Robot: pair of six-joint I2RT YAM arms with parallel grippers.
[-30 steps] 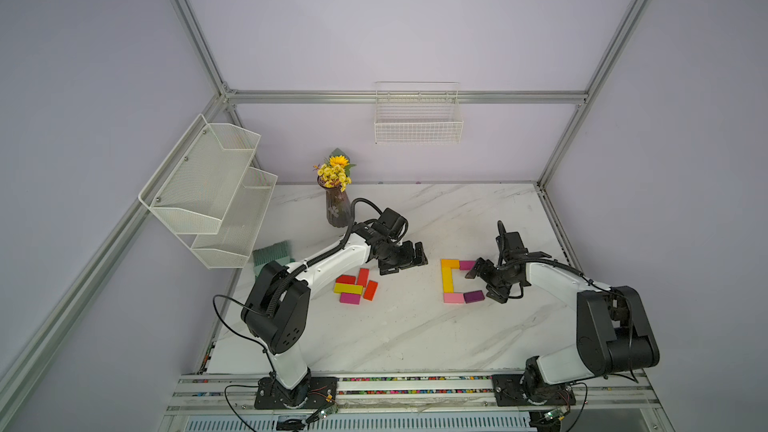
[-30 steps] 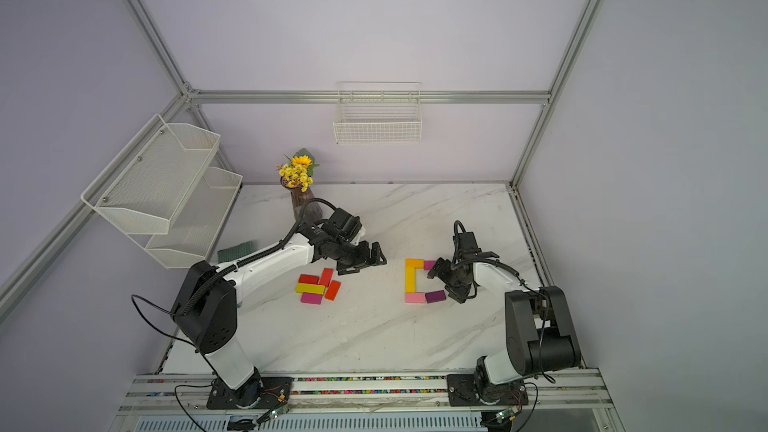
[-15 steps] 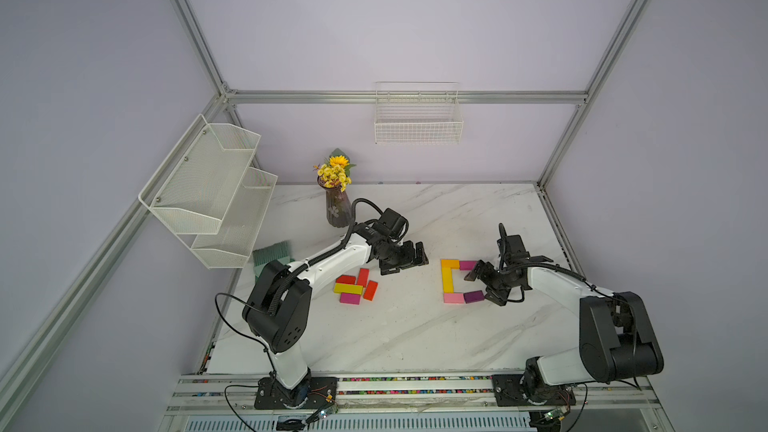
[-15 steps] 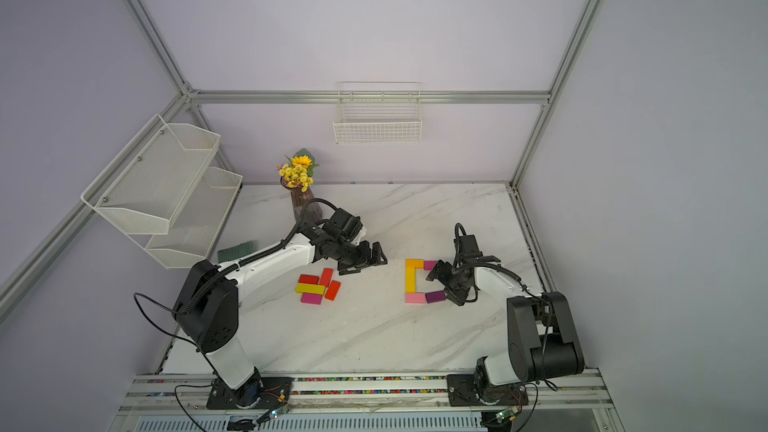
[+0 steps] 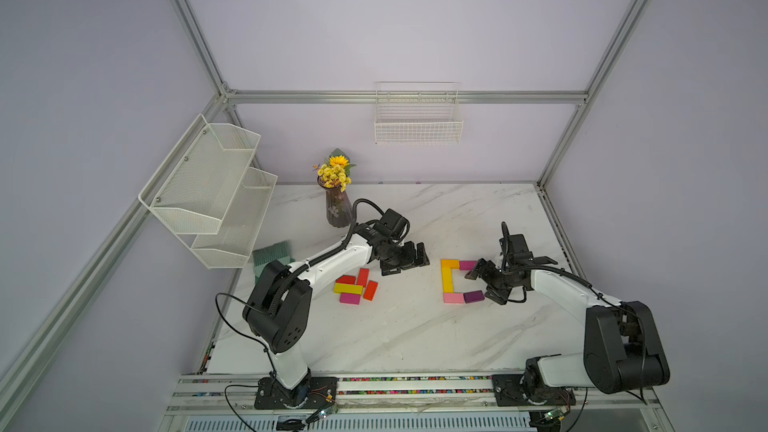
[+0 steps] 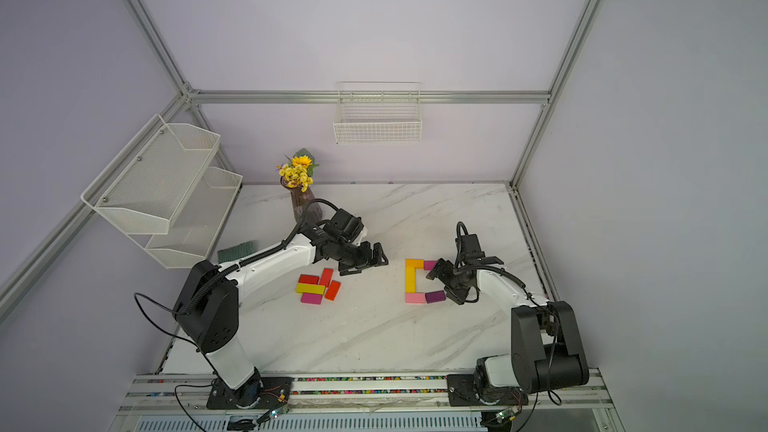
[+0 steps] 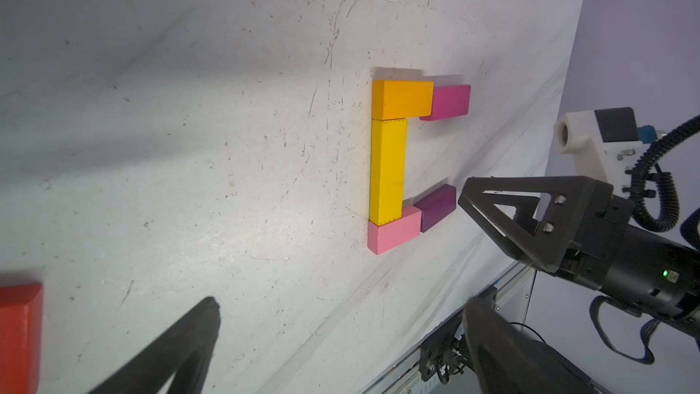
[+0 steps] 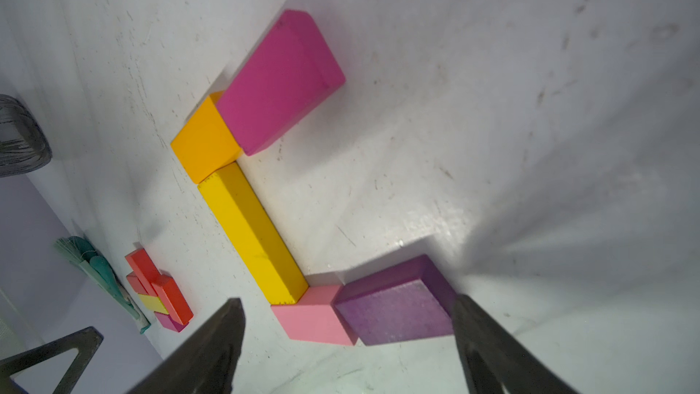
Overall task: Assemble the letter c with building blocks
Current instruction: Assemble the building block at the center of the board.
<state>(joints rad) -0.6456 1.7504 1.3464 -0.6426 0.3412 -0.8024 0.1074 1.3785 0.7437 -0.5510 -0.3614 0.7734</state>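
Observation:
Five building blocks form a C in both top views: orange (image 5: 450,263), magenta (image 5: 468,265), long yellow (image 5: 448,280), light pink (image 5: 453,297) and purple (image 5: 473,296). My right gripper (image 5: 485,284) (image 8: 347,301) is open beside the C's open side. One fingertip (image 8: 466,312) sits next to the purple block's (image 8: 397,305) end, the other is apart from the pink block (image 8: 310,316), and nothing is held. My left gripper (image 5: 407,264) (image 7: 342,305) hangs open and empty over bare table between the C and a pile of red, yellow, magenta and orange-red blocks (image 5: 355,286).
A dark vase of yellow flowers (image 5: 337,205) stands behind the left arm. A green brush-like item (image 5: 270,253) lies at the table's left edge under a white wire shelf (image 5: 216,193). A wire basket (image 5: 417,118) hangs on the back wall.
My right gripper has shifted slightly toward the table's front, closer to the purple block, with its jaws a little narrower. The left arm and the blocks have not moved.

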